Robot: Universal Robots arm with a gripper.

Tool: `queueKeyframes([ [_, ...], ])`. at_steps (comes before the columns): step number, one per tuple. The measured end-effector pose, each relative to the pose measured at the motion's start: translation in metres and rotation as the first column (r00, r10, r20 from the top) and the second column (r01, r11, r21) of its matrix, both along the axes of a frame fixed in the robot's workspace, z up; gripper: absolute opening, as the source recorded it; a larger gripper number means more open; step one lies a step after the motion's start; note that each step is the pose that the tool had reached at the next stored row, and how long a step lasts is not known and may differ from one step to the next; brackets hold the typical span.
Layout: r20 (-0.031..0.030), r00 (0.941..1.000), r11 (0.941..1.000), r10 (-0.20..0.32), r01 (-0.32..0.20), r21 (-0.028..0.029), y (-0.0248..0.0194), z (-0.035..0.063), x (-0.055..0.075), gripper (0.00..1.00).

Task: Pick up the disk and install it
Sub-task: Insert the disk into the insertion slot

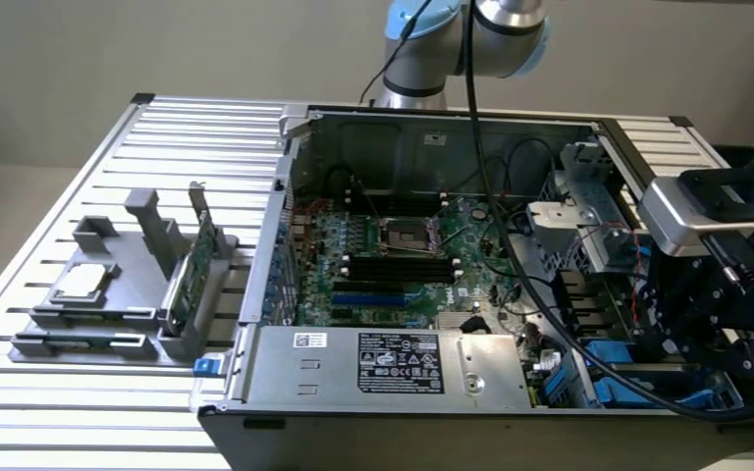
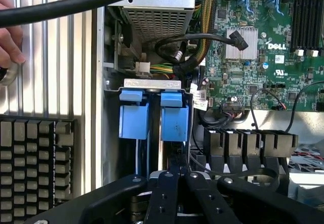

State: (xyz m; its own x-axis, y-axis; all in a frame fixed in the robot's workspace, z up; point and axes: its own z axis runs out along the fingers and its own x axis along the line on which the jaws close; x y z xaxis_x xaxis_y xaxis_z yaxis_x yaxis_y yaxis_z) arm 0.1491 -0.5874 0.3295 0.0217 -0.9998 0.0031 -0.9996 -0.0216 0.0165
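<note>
The disk [image 2: 175, 124] stands on edge in the drive bay at the case's corner, showing its bright blue carrier end. A second blue carrier [image 2: 133, 120] sits in the slot beside it. My gripper [image 2: 176, 177] is shut, its black fingers [image 2: 163, 193] meeting right at the disk's blue end; I cannot tell whether they pinch it or only touch it. In the exterior view the gripper [image 1: 694, 339] hangs low at the case's near corner on the exterior view's right, above the blue carriers [image 1: 619, 368].
The open computer case [image 1: 286, 196] lies on a slatted table with its motherboard [image 1: 391, 255] and power supply [image 1: 377, 363] exposed. A grey stand [image 1: 102, 294] holds a processor chip [image 1: 82, 283] and a green card [image 1: 191, 280]. A person's hand [image 2: 7, 32] rests beside the case. Black cables [image 2: 202, 39] cross nearby.
</note>
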Motion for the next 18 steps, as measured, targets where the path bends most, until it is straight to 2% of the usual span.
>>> queueKeyframes([
  [6, 0.0003, 1.0, 1.0, 0.0, 0.0, 0.0002, -0.0005, -0.0021, 0.0, 0.11],
  [10, -0.0004, 1.0, 1.0, 0.0, 0.0, 0.0003, -0.0006, 0.0066, 0.0, 0.11],
  [15, -0.0004, 1.0, 1.0, 0.0, 0.0, 0.0003, -0.0005, 0.0106, 0.0, 0.11],
  [18, -0.0004, 1.0, 1.0, 0.0, 0.0, 0.0002, -0.0006, 0.0165, 0.0, 0.11],
])
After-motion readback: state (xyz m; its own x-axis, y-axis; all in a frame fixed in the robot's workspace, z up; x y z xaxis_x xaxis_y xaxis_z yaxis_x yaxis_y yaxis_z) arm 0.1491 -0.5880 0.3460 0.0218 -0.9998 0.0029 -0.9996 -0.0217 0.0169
